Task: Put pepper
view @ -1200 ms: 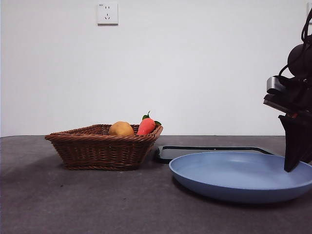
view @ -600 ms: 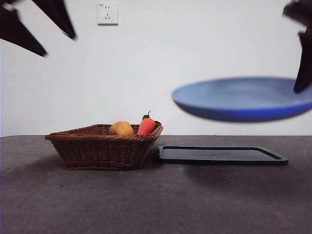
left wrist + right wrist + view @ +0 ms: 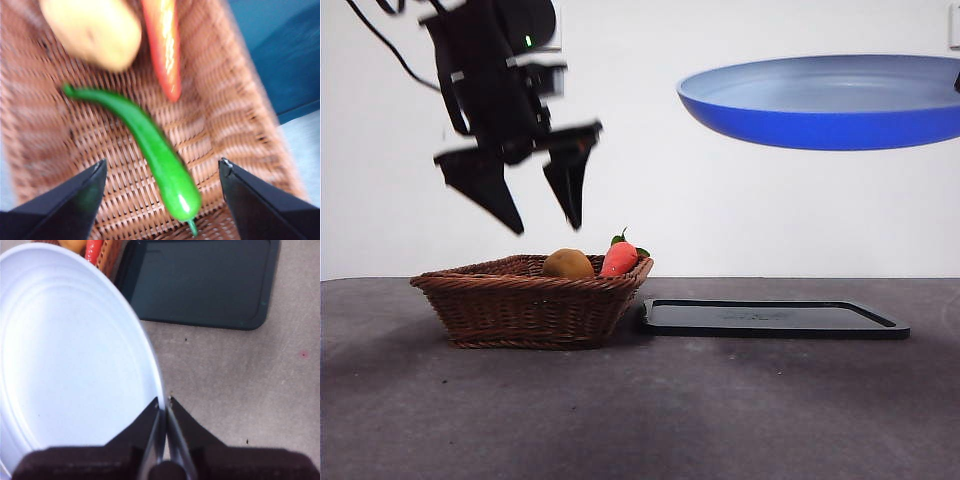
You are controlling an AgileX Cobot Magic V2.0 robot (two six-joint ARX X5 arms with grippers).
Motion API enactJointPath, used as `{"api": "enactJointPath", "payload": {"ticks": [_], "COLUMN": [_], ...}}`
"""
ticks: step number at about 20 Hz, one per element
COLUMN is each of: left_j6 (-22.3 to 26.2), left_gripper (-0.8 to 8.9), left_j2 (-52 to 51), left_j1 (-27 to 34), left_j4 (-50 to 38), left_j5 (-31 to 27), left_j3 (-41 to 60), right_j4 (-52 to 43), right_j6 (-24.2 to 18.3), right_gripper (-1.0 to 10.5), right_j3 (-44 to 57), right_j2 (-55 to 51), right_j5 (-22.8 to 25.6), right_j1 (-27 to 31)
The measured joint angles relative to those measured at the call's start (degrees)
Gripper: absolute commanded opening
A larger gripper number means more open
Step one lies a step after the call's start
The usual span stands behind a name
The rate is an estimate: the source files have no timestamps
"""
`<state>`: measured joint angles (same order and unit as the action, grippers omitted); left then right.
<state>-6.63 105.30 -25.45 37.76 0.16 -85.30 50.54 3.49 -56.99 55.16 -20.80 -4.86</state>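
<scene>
The green pepper [image 3: 150, 140] lies on the floor of the wicker basket [image 3: 235, 120], between my left gripper's open jaws. In the front view the pepper is hidden by the basket [image 3: 530, 300] wall. My left gripper [image 3: 535, 212] hangs open just above the basket. My right gripper [image 3: 163, 407] is shut on the rim of the blue plate [image 3: 70, 355] and holds it high in the air, above the black tray [image 3: 200, 280]. The plate [image 3: 820, 100] shows at the upper right of the front view.
A yellow-brown potato [image 3: 568, 264] and a red-orange carrot [image 3: 619, 258] lie in the basket beside the pepper; they also show in the left wrist view, potato [image 3: 95, 30] and carrot [image 3: 165, 45]. The black tray [image 3: 775, 318] lies right of the basket.
My right gripper has lifted the blue plate from the table to high in the air. My left arm has come down from the top left to just above the basket.
</scene>
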Motion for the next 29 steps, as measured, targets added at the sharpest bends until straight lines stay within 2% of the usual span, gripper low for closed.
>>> {"api": "enactJointPath", "payload": {"ticks": [8, 13, 17, 29], "left_j6": [-3.1, -3.5, -3.8, -4.5], "left_gripper": [3.87, 3.85, 2.89, 1.08], "left_j2": [7.8, 9.1, 9.4, 9.4], "left_j1": [-1.1, -1.8, -1.8, -1.9], "left_j4": [-3.3, -3.5, -3.4, -0.9], "left_j5": [-0.1, -2.8, -3.0, -3.0], "left_j3": [0.0, 0.0, 0.0, 0.0], "right_j4": [0.4, 0.5, 0.5, 0.4], "right_j6": [0.0, 0.0, -0.2, -0.5], "right_gripper": [0.1, 0.1, 0.1, 0.1], "right_j3": [0.0, 0.0, 0.0, 0.0], "right_j2": [-0.2, -0.2, -0.2, -0.2], "right_j5": [0.0, 0.0, 0.0, 0.0], "right_j1": [0.0, 0.0, 0.0, 0.0]}}
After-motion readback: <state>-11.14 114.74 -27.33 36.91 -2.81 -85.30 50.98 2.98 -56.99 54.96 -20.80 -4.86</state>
